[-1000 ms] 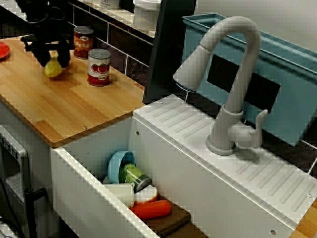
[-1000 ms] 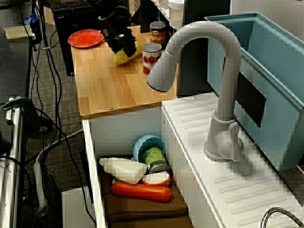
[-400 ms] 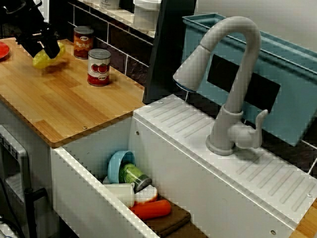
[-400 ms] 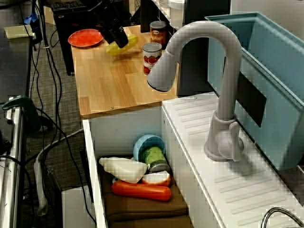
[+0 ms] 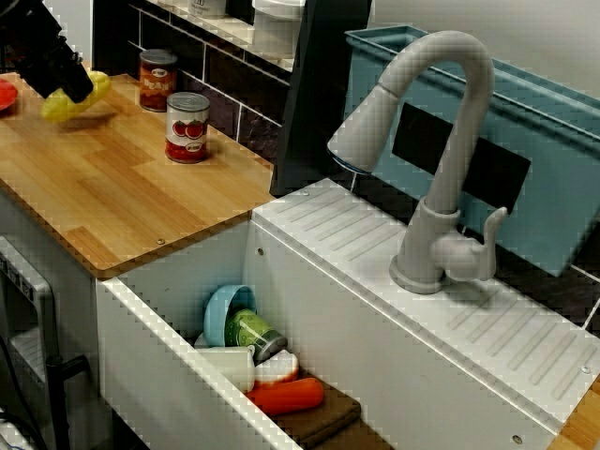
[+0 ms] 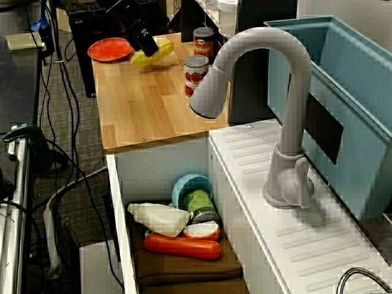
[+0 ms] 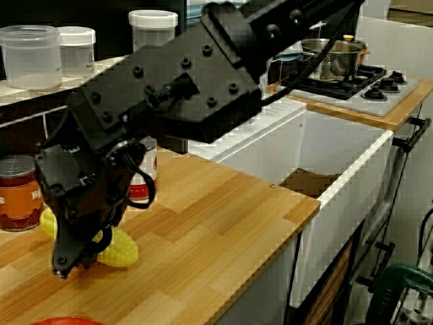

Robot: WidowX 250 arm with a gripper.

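The wooden counter (image 6: 147, 104) carries a can (image 6: 196, 73) near its back edge, a second can (image 6: 204, 41) farther along that edge, and a red plate (image 6: 110, 49) at the far end.

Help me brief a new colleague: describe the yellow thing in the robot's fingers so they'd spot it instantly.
Find the light wooden counter beside the white sink; at its end away from the sink sits a red plate, and along its back edge stand two red-labelled tin cans. Between them, the black fingers clamp a yellow, knobbly, corn-cob-shaped toy, the only yellow thing among red neighbours.
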